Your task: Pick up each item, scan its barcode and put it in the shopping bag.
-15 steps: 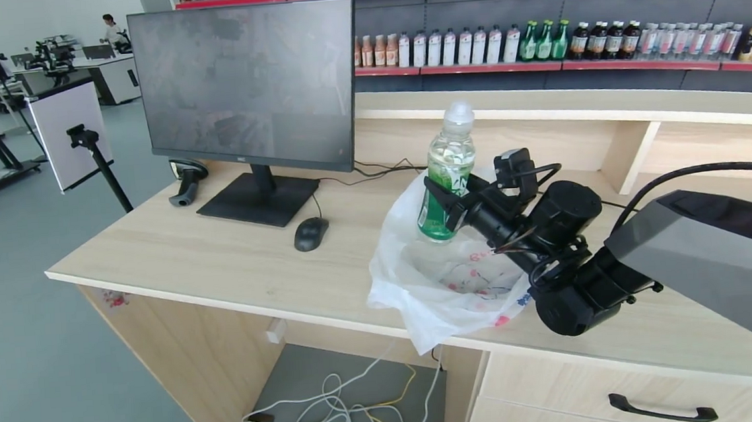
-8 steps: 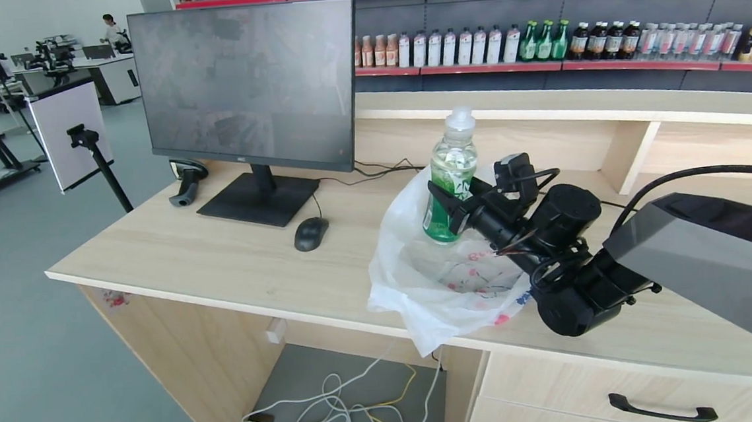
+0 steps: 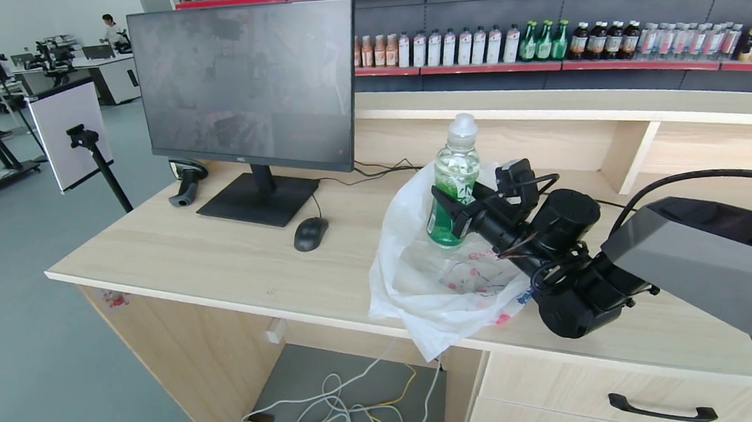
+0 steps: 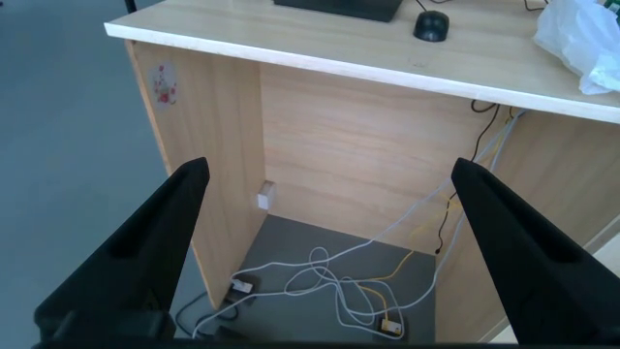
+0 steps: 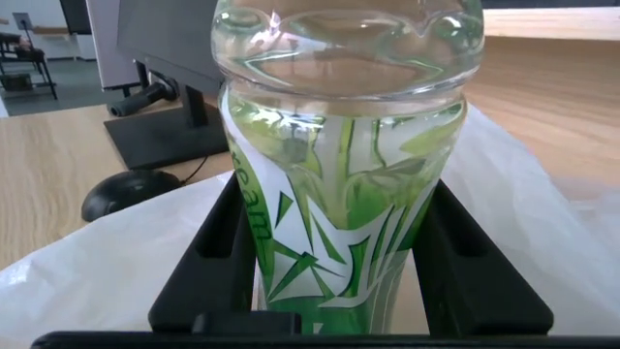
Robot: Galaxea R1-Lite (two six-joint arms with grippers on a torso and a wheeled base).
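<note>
In the head view, a clear bottle [image 3: 454,186] with a green label and a white cap is held upright in the right gripper [image 3: 447,209], whose jaws are clamped on the labelled lower half. The bottle is hung over the open mouth of the white shopping bag [image 3: 420,281]; whether its base is below the bag's rim cannot be told. The bag is slumped on the countertop [image 3: 221,261] at the front edge, with part of it draped over that edge. A black mouse [image 3: 311,233] is seen just beside the bag, toward the left edge. A dark monitor [image 3: 248,81] is stood behind the mouse, and the barcode scanner [image 3: 183,182] is placed near the back left corner, just beside the monitor's stand.

In the left wrist view, the left gripper [image 4: 326,184] is seen with its fingers [image 4: 145,252] spread wide and nothing between them. It is held higher than the countertop's front edge, before the open space under it, where loose cables [image 4: 329,286] are lying on the floor.

In the right wrist view, the bottle's label is pressed between the two black fingers [image 5: 208,252], and the bag's white plastic is spread beneath and behind it.
</note>
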